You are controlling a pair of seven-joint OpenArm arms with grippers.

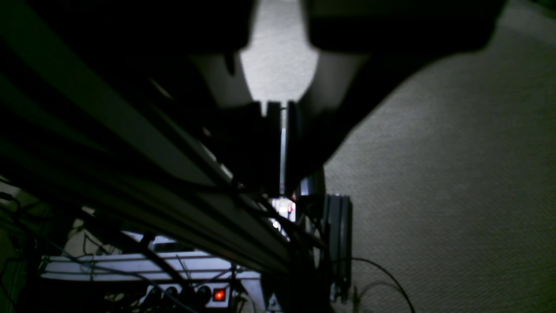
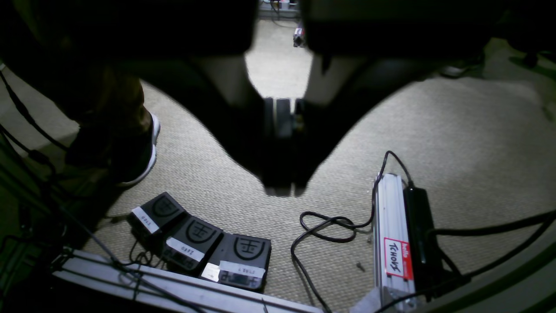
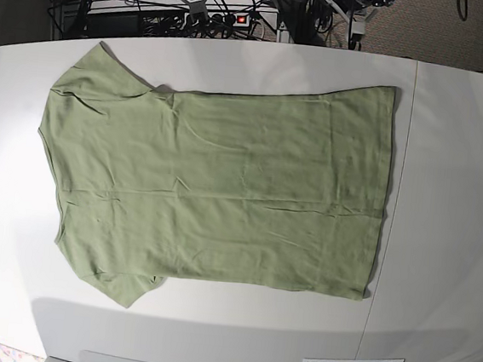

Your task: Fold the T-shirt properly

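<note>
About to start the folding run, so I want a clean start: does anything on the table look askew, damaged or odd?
Nothing stands out. The T-shirt lies spread flat on the white table, sleeves out, with only light wrinkles. No tear or stain is visible. Neither arm is over the table in the base view.

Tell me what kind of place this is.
Probably a robotics lab or test workspace. A T-shirt lies flat on a white table, labelled foot pedals sit on carpet below, and cables with a lit power strip crowd the table's far edge.
</note>
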